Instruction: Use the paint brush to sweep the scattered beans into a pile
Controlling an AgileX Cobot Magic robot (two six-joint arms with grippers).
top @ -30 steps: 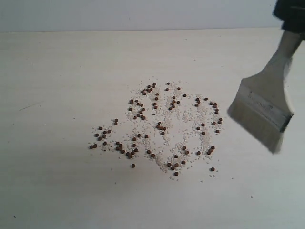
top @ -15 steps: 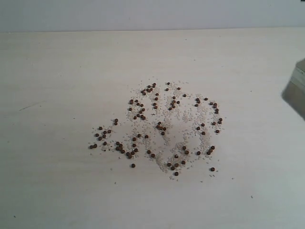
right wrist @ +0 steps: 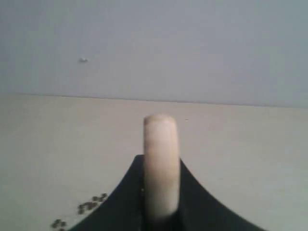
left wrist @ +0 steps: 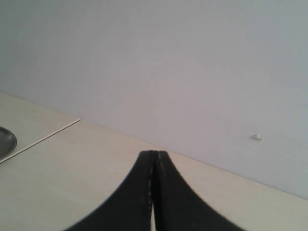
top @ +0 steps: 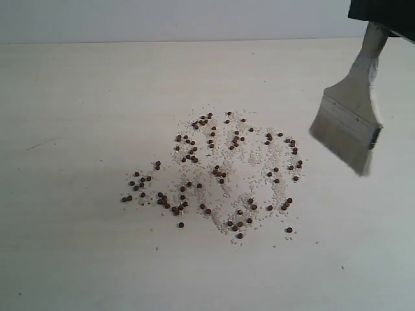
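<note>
The beans (top: 220, 172) lie scattered in a loose patch mid-table, small dark brown ones mixed with whitish grains; no pile shows. To their right the paint brush (top: 347, 126) hangs tilted above the table, pale bristles pointing down and clear of the beans. My right gripper (top: 382, 11) at the top right corner is shut on its wooden handle. In the right wrist view the handle's rounded end (right wrist: 160, 137) sticks up between the black jaws of the right gripper (right wrist: 160, 160), with a few beans (right wrist: 91, 206) off to one side. My left gripper (left wrist: 154, 155) is shut and holds nothing; the exterior view does not show it.
The pale wooden table (top: 78, 246) runs back to a plain grey wall (top: 194, 19). In the left wrist view, a round metal dish (left wrist: 6, 140) sits at the picture's edge, with a thin pale strip (left wrist: 45, 137) lying beside it.
The brush swung off to the right edge half a second ago. It is now back in view, higher and slightly further left than one second ago. The beans have not moved.
</note>
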